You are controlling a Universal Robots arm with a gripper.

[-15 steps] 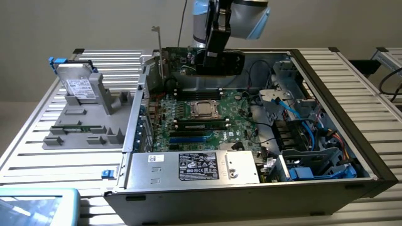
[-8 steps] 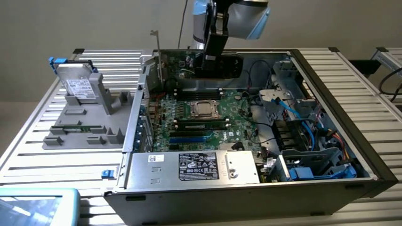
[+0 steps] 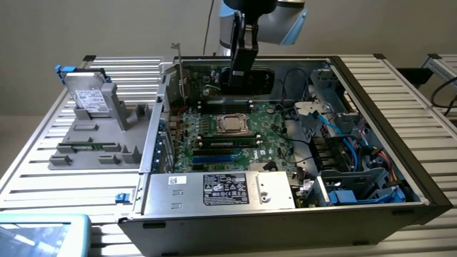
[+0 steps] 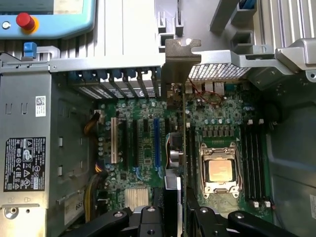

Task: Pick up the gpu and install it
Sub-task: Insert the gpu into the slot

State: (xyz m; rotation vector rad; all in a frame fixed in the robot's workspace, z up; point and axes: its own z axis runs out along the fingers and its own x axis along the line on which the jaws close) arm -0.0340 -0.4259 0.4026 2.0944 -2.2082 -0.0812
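Above slatted table (image 3: 400, 91), hand (image 4: 177, 216) holding gpu (image 4: 180, 64); beige wall (image 3: 107, 27)

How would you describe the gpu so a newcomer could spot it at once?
Find the open computer case on the slatted table, its green motherboard lying flat inside. Over that board the hand holds the gpu: a thin card on edge, set apart by its silver end bracket.

A slatted metal table (image 3: 71, 184) carries everything. An open computer case (image 3: 286, 233) lies on its side across the middle and the exterior view's right, and its near wall comes close to the table's near edge. Just beside it, on the exterior view's left, sits a grey plastic holder (image 3: 85, 152). A small blue block (image 3: 123, 197) sits on the slats by the case's near corner. A light-blue device with a screen (image 3: 43, 233) covers the near corner on that side; whether it rests on the slats cannot be told.
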